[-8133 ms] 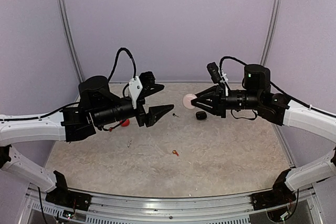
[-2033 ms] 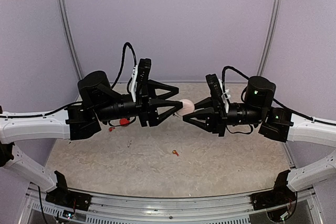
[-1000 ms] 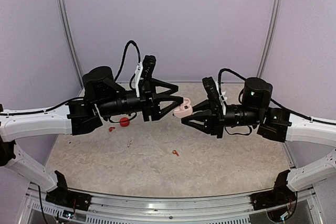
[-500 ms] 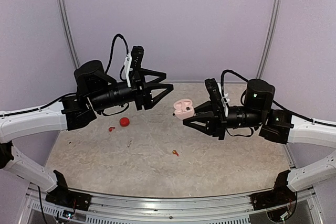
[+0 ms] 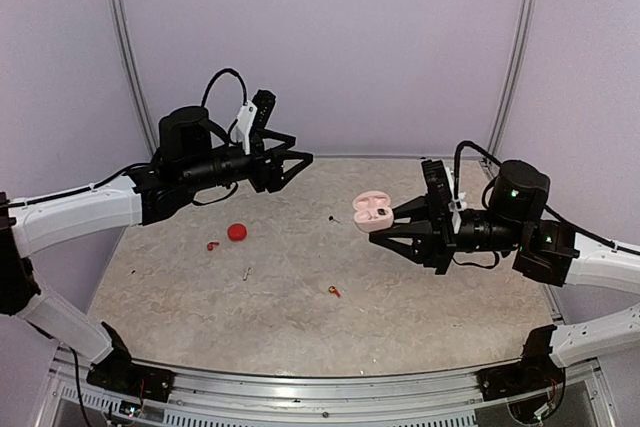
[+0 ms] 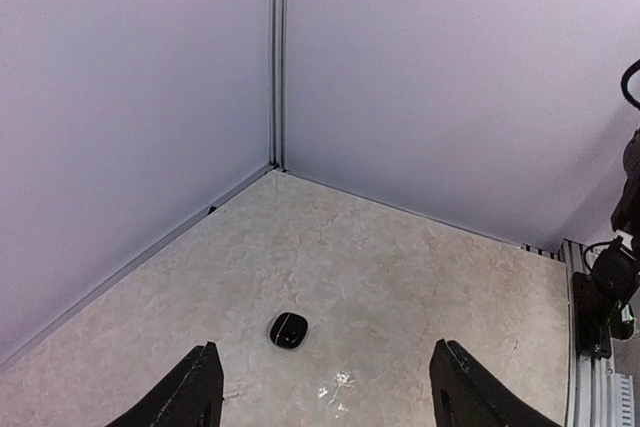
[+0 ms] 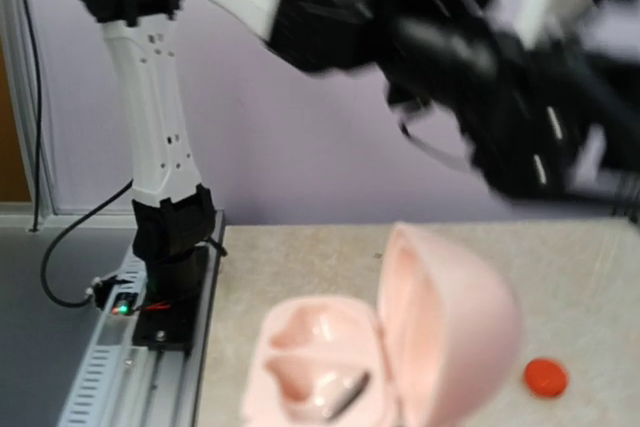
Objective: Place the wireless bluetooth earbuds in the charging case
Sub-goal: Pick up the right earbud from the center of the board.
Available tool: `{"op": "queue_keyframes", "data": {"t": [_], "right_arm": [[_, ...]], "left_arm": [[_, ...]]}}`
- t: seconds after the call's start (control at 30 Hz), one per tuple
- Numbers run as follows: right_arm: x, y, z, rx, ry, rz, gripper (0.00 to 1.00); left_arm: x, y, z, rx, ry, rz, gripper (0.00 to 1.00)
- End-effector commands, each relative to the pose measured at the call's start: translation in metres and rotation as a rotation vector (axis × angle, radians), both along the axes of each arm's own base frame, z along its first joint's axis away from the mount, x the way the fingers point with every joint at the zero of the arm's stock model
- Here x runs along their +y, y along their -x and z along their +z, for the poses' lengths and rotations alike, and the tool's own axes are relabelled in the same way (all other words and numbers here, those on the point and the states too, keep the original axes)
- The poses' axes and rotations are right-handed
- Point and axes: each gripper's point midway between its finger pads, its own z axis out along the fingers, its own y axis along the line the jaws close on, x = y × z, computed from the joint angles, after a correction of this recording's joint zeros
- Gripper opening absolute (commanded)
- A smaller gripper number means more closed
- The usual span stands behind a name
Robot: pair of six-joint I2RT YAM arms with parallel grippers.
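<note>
My right gripper (image 5: 380, 224) is shut on a pink charging case (image 5: 372, 209) and holds it above the table with its lid open. In the right wrist view the case (image 7: 330, 367) shows two pale hollows and its raised lid (image 7: 455, 317). My left gripper (image 5: 295, 169) is open and empty, raised at the back left; its fingers (image 6: 195, 397) frame the floor. On the table lie a red earbud (image 5: 212, 245), a pale earbud (image 5: 246, 272), an orange earbud (image 5: 333, 292) and a tiny dark one (image 5: 334, 218).
A red round case (image 5: 237, 232) lies on the left of the table and shows in the right wrist view (image 7: 546, 377). A black case (image 6: 288, 330) lies on the floor in the left wrist view. Purple walls enclose the table.
The two grippers met at the pink case and its lid came open. My left gripper then drew back to the upper left, open. My right arm moved right with the open case.
</note>
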Motion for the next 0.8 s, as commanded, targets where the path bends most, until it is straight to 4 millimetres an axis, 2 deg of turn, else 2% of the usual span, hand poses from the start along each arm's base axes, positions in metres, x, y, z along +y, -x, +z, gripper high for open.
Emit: {"op": "queue_keyframes", "data": {"t": [0.0, 0.3, 0.43, 0.53, 0.77], "right_arm": [[-0.010, 0.011, 0.007, -0.141, -0.003, 0.016, 0.02], [-0.017, 0.018, 0.005, -0.230, 0.036, 0.021, 0.00], [-0.019, 0.020, 0.005, -0.267, 0.042, 0.019, 0.00], [-0.021, 0.021, 0.005, -0.290, 0.046, 0.016, 0.00], [-0.021, 0.017, -0.002, -0.313, 0.092, -0.008, 0.00]], "left_arm": [[-0.013, -0.014, -0.023, 0.016, -0.096, -0.035, 0.71], [-0.042, -0.061, -0.090, 0.122, -0.245, -0.060, 0.68], [-0.055, -0.083, -0.129, 0.175, -0.313, -0.056, 0.67], [-0.062, -0.095, -0.151, 0.217, -0.342, -0.057, 0.66], [-0.069, -0.123, -0.184, 0.279, -0.365, -0.040, 0.66]]}}
